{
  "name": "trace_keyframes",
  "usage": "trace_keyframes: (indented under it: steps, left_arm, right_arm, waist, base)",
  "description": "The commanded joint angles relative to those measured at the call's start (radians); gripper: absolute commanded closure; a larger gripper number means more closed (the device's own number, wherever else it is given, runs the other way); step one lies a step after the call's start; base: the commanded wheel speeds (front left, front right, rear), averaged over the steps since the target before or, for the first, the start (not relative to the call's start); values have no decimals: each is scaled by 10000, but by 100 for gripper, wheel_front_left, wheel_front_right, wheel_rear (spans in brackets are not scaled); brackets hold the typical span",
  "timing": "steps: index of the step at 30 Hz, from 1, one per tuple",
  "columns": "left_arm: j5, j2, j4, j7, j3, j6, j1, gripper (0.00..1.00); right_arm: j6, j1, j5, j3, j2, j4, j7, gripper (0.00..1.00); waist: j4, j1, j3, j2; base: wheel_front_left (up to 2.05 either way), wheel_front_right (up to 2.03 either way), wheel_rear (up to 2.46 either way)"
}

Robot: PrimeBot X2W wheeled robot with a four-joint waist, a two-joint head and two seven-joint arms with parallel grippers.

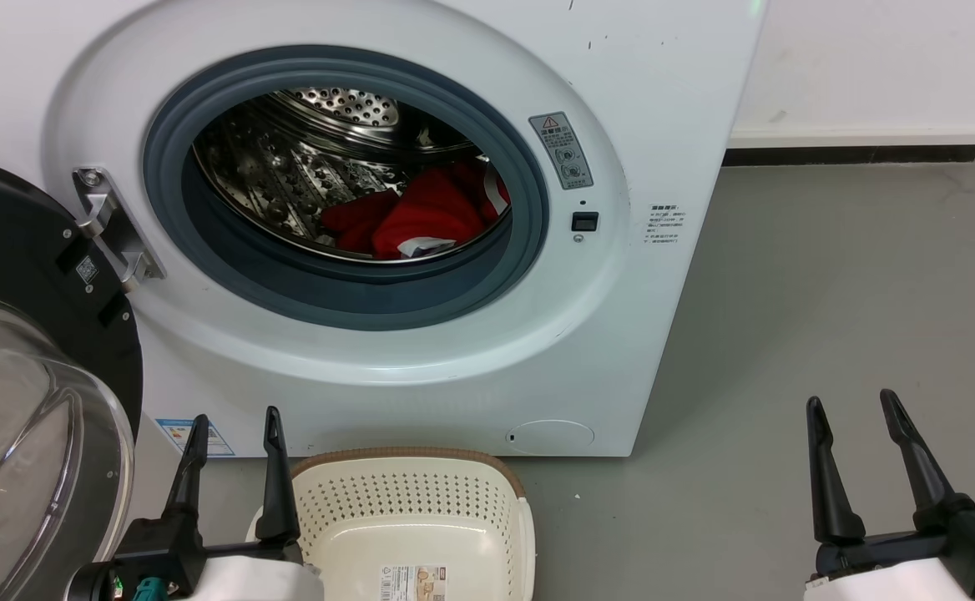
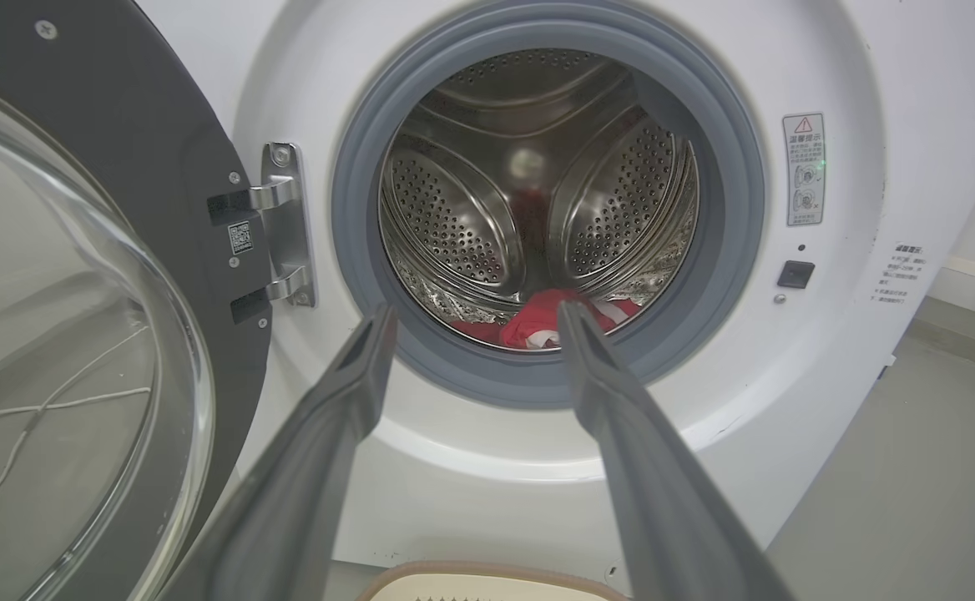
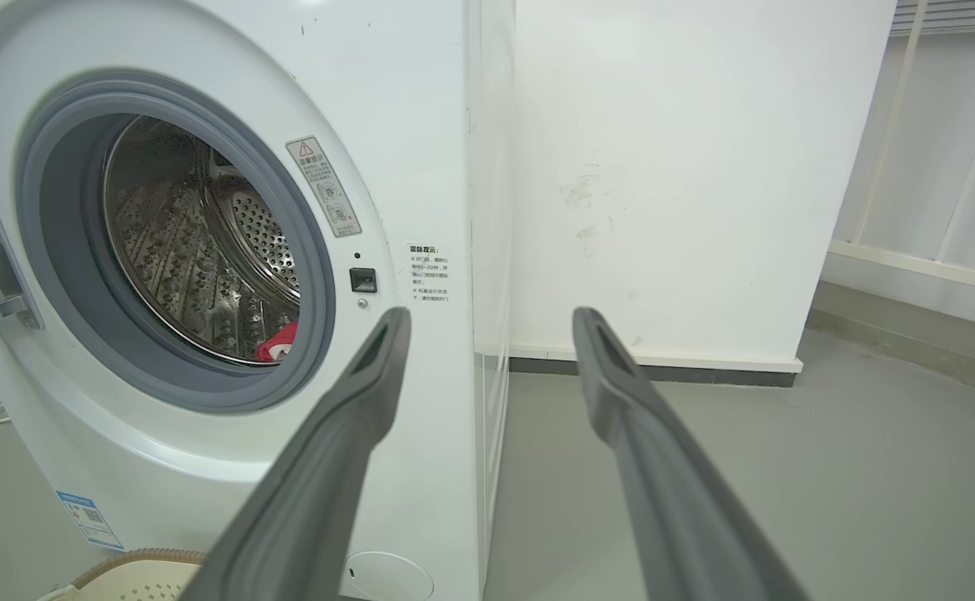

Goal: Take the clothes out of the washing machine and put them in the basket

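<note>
Right now your left gripper (image 1: 235,415) and right gripper (image 1: 850,398) both hold their fingers spread apart, gripping nothing, low before the washing machine (image 1: 454,367). You have the basket (image 1: 408,456) just beside the left gripper, on the floor (image 1: 830,275). Your clothes (image 1: 425,213) lie at the bottom of the drum (image 1: 287,167), with the door (image 1: 12,242) swung open on the left

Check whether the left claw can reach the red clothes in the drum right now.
Likely yes: the door is swung aside, the open left claw faces the mouth of the washing machine, and nothing sits between it and the clothes.
</note>
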Motion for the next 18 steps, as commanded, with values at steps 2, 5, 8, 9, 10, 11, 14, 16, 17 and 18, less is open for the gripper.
trace_keyframes:
  steps: [2, 5, 8, 9, 10, 11, 14, 16, 17, 18]
  left_arm:
    - [1, 30, 31, -28, 5, 29, 76, 0]
    - [9, 30, 42, -28, -4, 46, 95, 0]
    - [-13, 30, 67, -28, -7, 51, 67, 0]
    - [-21, 31, 80, -28, -1, 47, 42, 0]
    - [-26, 31, 104, -28, 2, 17, 2, 0]
    - [-37, 31, 139, -28, 23, -18, -67, 0]
    - [-6, 27, 298, -28, 131, -192, -344, 0]
    - [101, 31, 433, -28, 259, -317, -616, 0]
    - [132, 31, 520, -28, 316, -384, -792, 0]
    - [216, 29, 609, -28, 369, -490, -993, 0]
  right_arm:
    - [-5, 106, 21, 15, -19, 11, -21, 0]
    - [-7, 112, 15, 17, -19, -12, -21, 0]
    - [-7, 92, 7, 20, -19, -43, -21, 0]
    - [-7, 77, 13, 26, -19, -52, -21, 0]
    - [-5, 58, 24, 38, -19, -59, -21, 0]
    - [-7, 28, 24, 54, -19, -71, -21, 0]
    - [-7, -99, 15, 119, -19, -99, -21, 0]
    - [-7, -180, 1, 155, -19, -145, -21, 0]
    - [-7, -223, -24, 167, -18, -173, -21, 0]
    - [-7, -264, -62, 180, -18, -198, -21, 0]
  waist:
    - [-6, 0, -4, 0]
    - [-16, 0, -9, 0]
    - [-36, 0, -4, 0]
    - [-50, 0, 3, 0]
    - [-69, 0, 11, 0]
    - [-94, 0, 31, 0]
    - [-207, 0, 113, 0]
    - [-314, 0, 221, 0]
    - [-367, 0, 287, 0]
    - [-426, 0, 365, 0]
  base:
    - [0, 0, 0]
    - [0, 0, 0]
    - [0, 0, 0]
    - [0, 0, 0]
    - [0, 0, 0]
    - [0, 0, 0]
    - [0, 0, 0]
    - [0, 0, 0]
    - [0, 0, 0]
    - [0, 0, 0]
